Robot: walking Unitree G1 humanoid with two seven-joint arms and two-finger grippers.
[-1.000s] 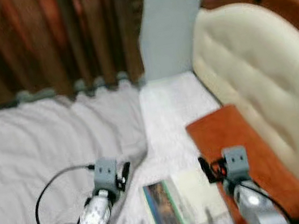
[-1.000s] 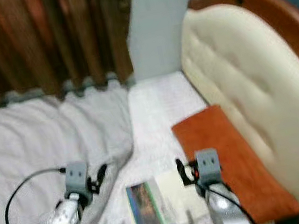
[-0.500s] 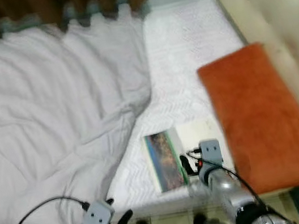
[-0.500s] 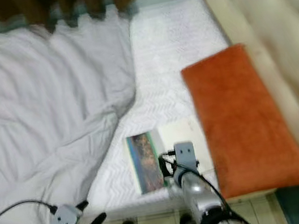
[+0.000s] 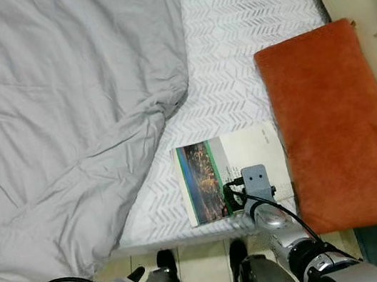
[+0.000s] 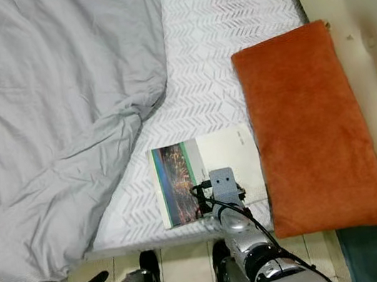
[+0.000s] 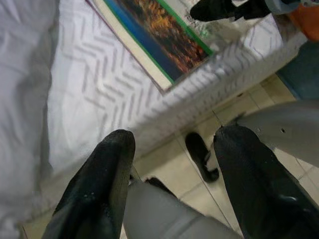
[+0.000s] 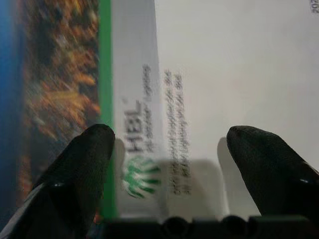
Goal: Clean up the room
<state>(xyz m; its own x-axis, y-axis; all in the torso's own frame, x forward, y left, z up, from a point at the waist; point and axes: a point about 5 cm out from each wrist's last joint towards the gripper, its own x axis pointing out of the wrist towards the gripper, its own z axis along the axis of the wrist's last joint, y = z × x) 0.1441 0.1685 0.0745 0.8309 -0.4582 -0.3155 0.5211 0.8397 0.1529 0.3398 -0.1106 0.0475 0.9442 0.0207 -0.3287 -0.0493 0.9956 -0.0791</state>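
At the bed's near edge, beside the orange pillow, your booklet lies flat; your right gripper hovers just above it, fingers spread, grasping nothing. Your left gripper hangs spread over the floor.

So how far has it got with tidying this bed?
Little looks done yet. The grey duvet lies rumpled across the bed, and the orange pillow sits by the headboard. In hand: the right gripper hovers open just above the calendar booklet near the mattress edge, not yet gripping it. The left gripper hangs open by the floor. Left to do: lifting the booklet away and straightening the duvet.
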